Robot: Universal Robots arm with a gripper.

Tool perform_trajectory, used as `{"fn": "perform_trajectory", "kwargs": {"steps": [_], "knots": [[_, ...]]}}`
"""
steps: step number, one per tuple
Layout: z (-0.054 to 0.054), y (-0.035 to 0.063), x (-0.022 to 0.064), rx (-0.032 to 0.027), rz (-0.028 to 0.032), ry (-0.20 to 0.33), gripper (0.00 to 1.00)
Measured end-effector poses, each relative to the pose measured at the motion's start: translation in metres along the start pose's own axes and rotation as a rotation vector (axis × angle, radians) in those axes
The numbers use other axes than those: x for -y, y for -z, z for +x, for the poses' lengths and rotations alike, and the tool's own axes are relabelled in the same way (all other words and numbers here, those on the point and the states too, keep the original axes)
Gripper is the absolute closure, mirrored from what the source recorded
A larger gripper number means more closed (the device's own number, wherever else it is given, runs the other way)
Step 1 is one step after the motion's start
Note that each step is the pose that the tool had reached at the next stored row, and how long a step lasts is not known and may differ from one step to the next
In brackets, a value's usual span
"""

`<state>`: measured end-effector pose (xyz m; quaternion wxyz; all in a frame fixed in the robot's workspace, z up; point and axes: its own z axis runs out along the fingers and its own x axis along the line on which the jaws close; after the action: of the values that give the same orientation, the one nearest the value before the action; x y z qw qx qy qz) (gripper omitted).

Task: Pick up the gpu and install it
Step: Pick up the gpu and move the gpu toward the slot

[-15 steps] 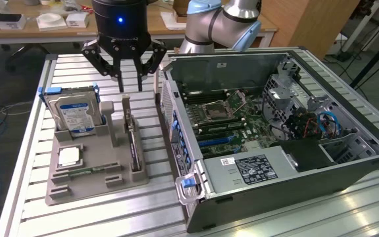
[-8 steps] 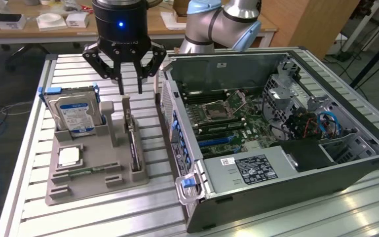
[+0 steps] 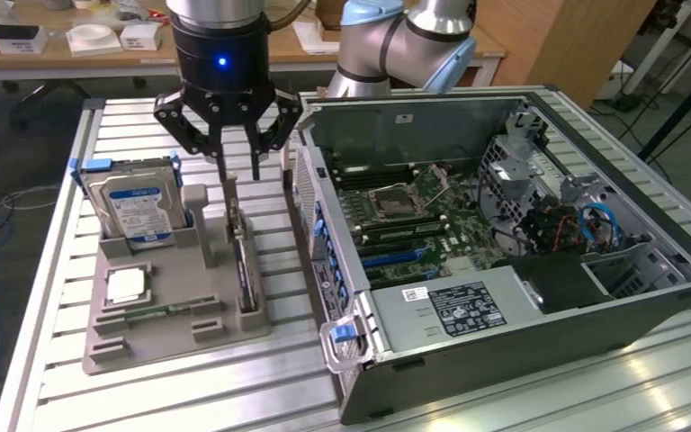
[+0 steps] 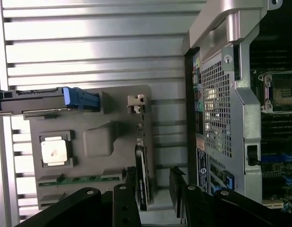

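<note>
Exterior view: end effector (image 3: pixel 237 164) part open, empty, hovering over the gpu (image 3: pixel 244 270).
Gpu stands on edge in a slot of the grey tray (image 3: pixel 166 346) on the worktop (image 3: pixel 46 270), between the hard drive (image 3: pixel 136 211) and the open case (image 3: pixel 525 270). Wrist view puts it between the fingers (image 4: pixel 129 194), closer to one than the other. Risks, by my judgement: an off-centre close could tip the thin gpu or jam it in its slot, and a finger could clip the case wall nearby.
</note>
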<state>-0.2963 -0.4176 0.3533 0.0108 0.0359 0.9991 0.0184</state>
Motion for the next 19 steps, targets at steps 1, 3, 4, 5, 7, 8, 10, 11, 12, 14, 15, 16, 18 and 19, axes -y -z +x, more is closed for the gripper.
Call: {"fn": "perform_trajectory", "kwargs": {"steps": [1,3,4,5,7,8,10,11,12,14,15,16,18,19], "knots": [[0.0,-0.0018,0.0001,-0.0002,0.0001,0.0,0.59],[0.0,-0.0054,0.0002,-0.0003,0.0002,0.0,0.59],[0.0,-0.0072,0.0002,-0.0003,0.0003,0.0,0.59],[0.0,-0.0089,0.0003,-0.0004,0.0005,0.0,0.59],[0.0,-0.0126,0.0003,-0.0004,0.0007,0.0,0.59],[0.0,-0.0144,0.0003,-0.0005,0.0008,0.0,0.59],[0.0,-0.0181,0.0004,-0.0006,0.001,0.0,0.59],[0.0,-0.0199,0.0004,-0.0009,0.001,0.0,0.59],[0.0,-0.0217,0.0005,-0.0011,0.0011,0.0,0.59],[0.001,-0.0254,0.0006,-0.0013,0.0012,0.0,0.59],[0.001,-0.0272,0.0007,-0.0014,0.0012,0.0,0.59],[0.001,-0.029,0.0008,-0.0016,0.0013,0.0,0.59],[0.001,-0.0326,0.0009,-0.0017,0.0014,0.0,0.59],[0.001,-0.0345,0.0009,-0.0019,0.0013,0.0,0.59]]}}
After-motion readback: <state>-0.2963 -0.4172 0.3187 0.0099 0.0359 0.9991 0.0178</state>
